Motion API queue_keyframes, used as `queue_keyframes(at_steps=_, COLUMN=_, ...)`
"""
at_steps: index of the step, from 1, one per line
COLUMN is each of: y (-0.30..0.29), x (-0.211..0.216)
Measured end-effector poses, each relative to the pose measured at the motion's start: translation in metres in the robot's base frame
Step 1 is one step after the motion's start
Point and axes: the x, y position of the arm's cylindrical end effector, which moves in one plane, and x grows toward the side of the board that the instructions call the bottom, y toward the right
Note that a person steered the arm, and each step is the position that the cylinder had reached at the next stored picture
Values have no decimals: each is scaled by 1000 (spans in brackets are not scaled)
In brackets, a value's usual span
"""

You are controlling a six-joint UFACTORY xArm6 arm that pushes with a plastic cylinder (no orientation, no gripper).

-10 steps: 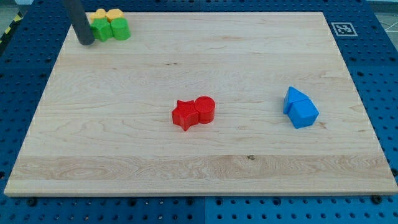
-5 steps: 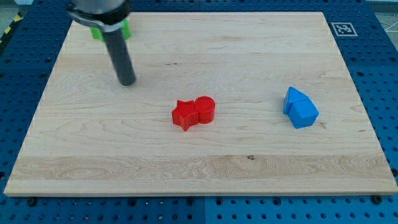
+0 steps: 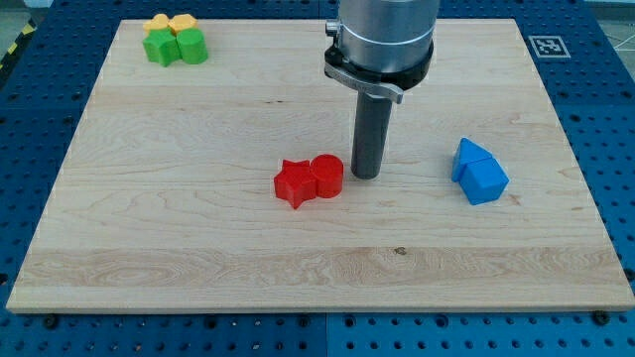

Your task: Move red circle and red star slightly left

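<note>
The red circle (image 3: 327,176) and the red star (image 3: 294,182) sit touching each other near the middle of the wooden board (image 3: 198,238), the star on the view's left. My tip (image 3: 366,175) stands on the board just to the view's right of the red circle, a small gap between them. The rod rises toward the view's top into the arm's grey body.
Two blue blocks (image 3: 479,172) sit together at the view's right. Two yellow blocks (image 3: 169,23) and two green blocks (image 3: 177,47) cluster at the board's top left corner. A marker tag (image 3: 547,46) lies off the board's top right corner.
My tip has swept from the top left corner, across the board, to just right of the red circle. No block has moved.
</note>
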Motion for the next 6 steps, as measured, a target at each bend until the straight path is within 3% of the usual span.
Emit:
queue_keyframes(at_steps=2, y=-28, x=6)
queue_keyframes(at_steps=6, y=-107, x=68)
